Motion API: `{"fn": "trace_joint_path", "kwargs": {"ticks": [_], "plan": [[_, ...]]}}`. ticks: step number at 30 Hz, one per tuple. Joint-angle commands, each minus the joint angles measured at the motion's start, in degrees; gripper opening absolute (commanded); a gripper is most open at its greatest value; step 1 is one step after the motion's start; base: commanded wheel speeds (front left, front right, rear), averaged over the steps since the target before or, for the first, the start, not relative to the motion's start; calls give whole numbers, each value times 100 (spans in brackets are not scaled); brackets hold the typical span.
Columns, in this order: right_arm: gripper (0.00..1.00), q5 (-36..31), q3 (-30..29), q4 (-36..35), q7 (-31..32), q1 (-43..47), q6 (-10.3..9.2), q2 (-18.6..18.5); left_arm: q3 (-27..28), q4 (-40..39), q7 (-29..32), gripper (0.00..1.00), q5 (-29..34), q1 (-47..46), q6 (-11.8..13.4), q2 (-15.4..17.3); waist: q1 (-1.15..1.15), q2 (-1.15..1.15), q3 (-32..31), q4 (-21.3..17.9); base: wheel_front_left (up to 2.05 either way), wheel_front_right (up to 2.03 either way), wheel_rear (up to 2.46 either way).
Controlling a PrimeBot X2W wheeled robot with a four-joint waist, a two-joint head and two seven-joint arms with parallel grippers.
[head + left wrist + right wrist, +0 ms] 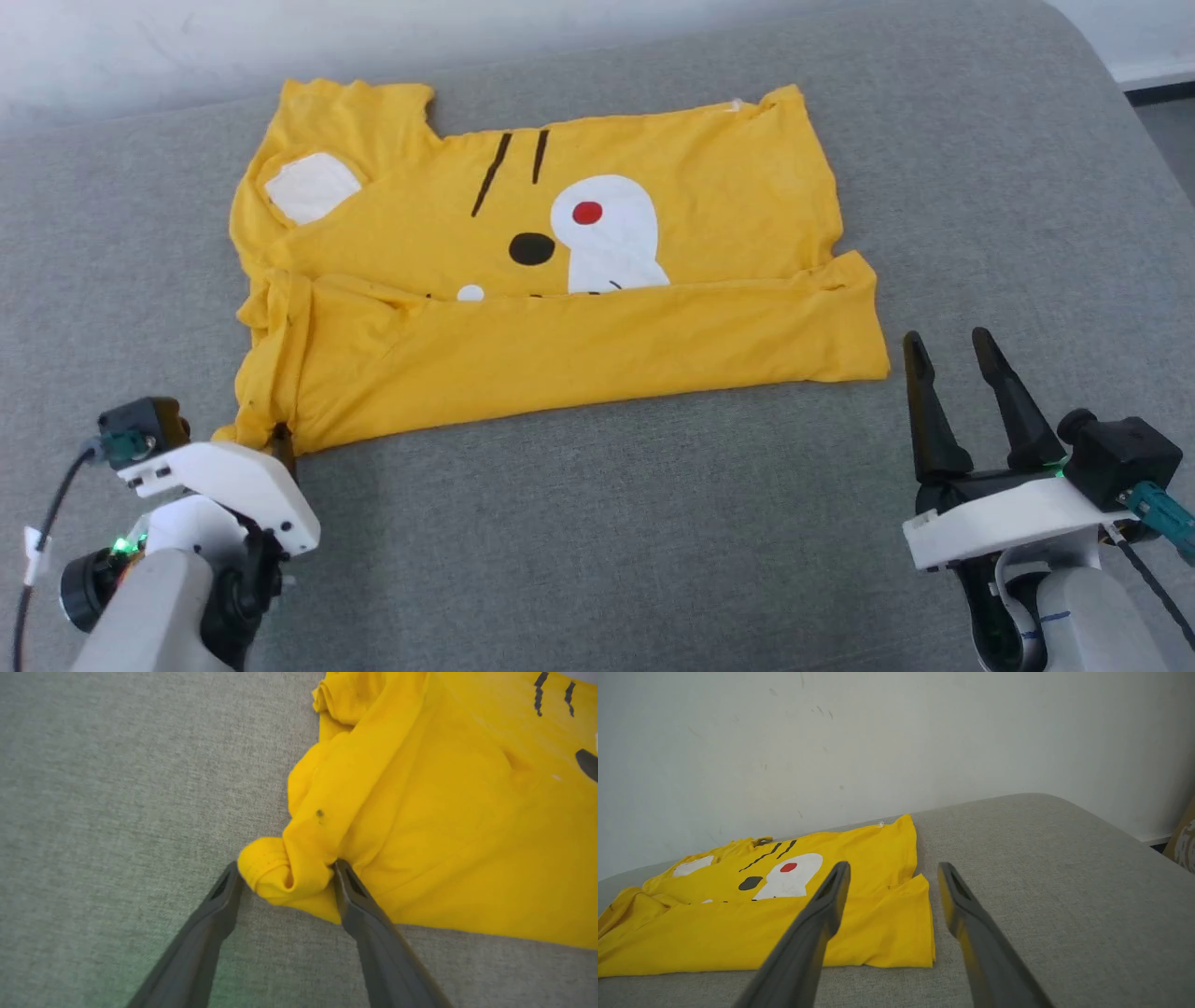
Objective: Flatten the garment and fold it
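Two grippers sit nearest in the head view, one at each lower corner. The left gripper [276, 446] is largely tucked under its own white wrist housing [233, 485], so we turn to its wrist camera; there its dark fingers [373, 933] stand spread wide and released, with a bunched, rolled corner of the garment [444, 835] lying between the two tips. The finger on that view's right touches the cloth, the other sits just beside the roll, and we see no pinch on it. The right gripper [945, 341] is likewise spread and empty, its fingers pointing up over the bare grey cushion [597, 523]; it is near the garment's near right corner but apart from it, and its own wrist camera shows the jaws parted and clear of the cloth.

Beyond the grippers we find the garment [560, 345] lying across the middle of the cushion. Its near edge is folded up and over as a plain yellow band that covers the lower part of the print. Farther on, the uncovered half shows a large white patch [607, 243] with a red dot [586, 213], a black oval [531, 248] and two black strokes [513, 168]; a smaller white patch [310, 187] sits in the sleeve at the far left. Farthest back, a pale wall [878, 742] rises behind the cushion.
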Motion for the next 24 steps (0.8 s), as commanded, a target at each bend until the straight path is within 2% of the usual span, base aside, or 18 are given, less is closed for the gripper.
{"fn": "trace_joint_path", "kwargs": {"ticks": [1,3,4,10,15,20,24], "plan": [[100,41,9,16,-39,-26,-5,17,-124,144,300,100,-104,160,-12,-74,1,0,24,-77,0,0,0],[100,34,2,33,-49,-31,-5,17,-165,32,494,29,-168,222,-75,-21,1,0,26,-97,0,0,0],[100,17,-10,35,-52,-27,-5,17,-172,-42,506,0,-174,243,-101,5,1,0,28,-97,0,0,0],[100,-196,-157,127,-2,-129,-5,18,-192,-345,291,0,-115,263,-145,9,1,0,33,33,0,0,0],[100,-334,-338,442,411,-559,-5,18,-240,-435,108,0,-42,184,-193,-12,1,0,76,170,0,0,0],[100,-312,-681,1164,1671,-1094,-5,18,-308,-470,-50,0,16,28,-268,-67,1,0,173,347,0,0,0],[100,-316,-934,1688,2954,-1404,-5,18,-401,-443,-127,0,47,-117,-374,-124,1,0,251,510,0,0,0]]}}
